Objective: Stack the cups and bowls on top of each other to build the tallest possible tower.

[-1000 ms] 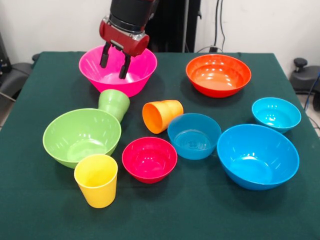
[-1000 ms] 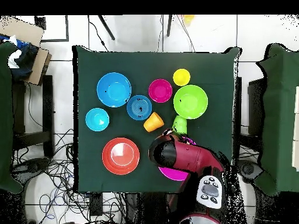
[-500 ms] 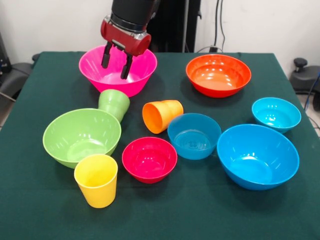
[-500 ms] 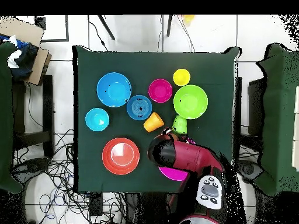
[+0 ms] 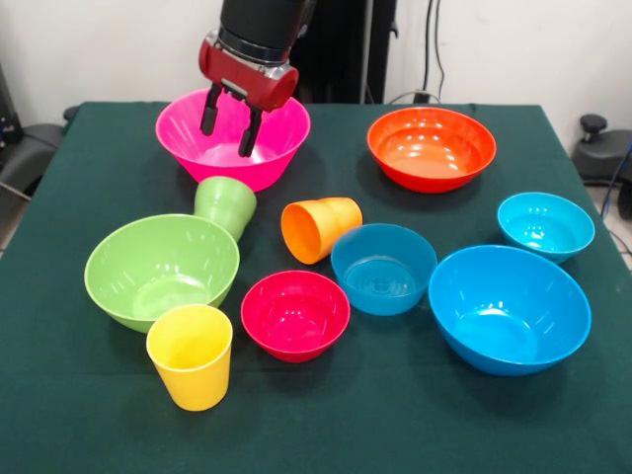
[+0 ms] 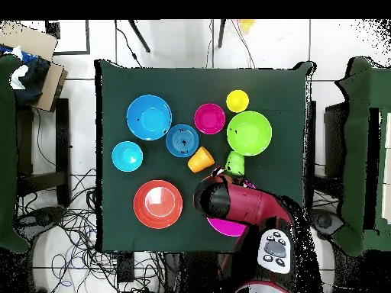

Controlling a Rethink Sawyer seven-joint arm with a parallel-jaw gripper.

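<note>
Green cloth surface (image 5: 89, 415), front view, left to right: light green bowl (image 5: 162, 270), yellow cup (image 5: 191, 355) upright touching its near rim, green cup (image 5: 226, 205) on its side behind it, pink bowl (image 5: 233, 138), red bowl (image 5: 295, 314), orange cup (image 5: 320, 228) on its side, small blue bowl (image 5: 383, 268), orange bowl (image 5: 432, 148), large blue bowl (image 5: 509, 308), small cyan bowl (image 5: 545, 226). Gripper (image 5: 228, 122) hangs over the pink bowl, fingers (image 5: 210, 109) spread and empty. Nothing is stacked.
</note>
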